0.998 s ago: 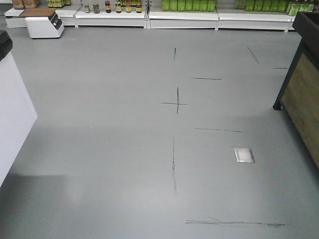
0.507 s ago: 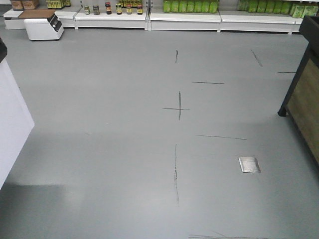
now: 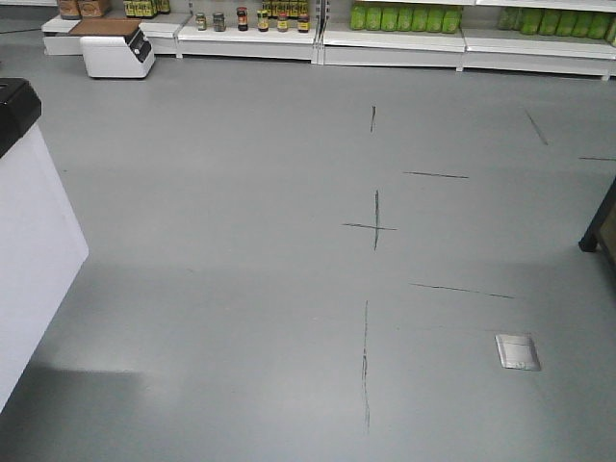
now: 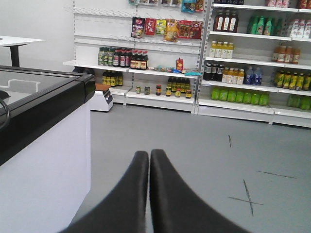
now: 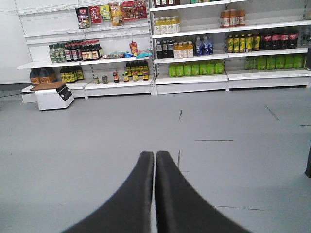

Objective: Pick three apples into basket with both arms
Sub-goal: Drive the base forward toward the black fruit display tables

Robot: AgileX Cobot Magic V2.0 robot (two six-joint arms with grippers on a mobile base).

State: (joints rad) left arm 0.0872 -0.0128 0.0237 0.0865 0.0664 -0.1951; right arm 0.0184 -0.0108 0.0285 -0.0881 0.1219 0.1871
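No apples and no basket show in any view. My left gripper (image 4: 149, 153) is shut with nothing between its black fingers, held above the grey floor beside a white chest freezer (image 4: 43, 160). My right gripper (image 5: 155, 154) is also shut and empty, pointing across open floor toward the shelves. Neither arm appears in the front-facing view.
A white chest freezer (image 3: 29, 250) with a black rim stands at the left. Store shelves (image 5: 189, 77) of bottles and jars line the far wall. A small white box unit (image 3: 115, 50) sits on the floor by them. A dark stand leg (image 3: 589, 243) and a metal floor plate (image 3: 518, 351) are at the right.
The front-facing view has swung left and moved forward: the floor marks, plate and shelves shifted right and down, the wooden stand at the right has almost left the frame, more freezer shows.
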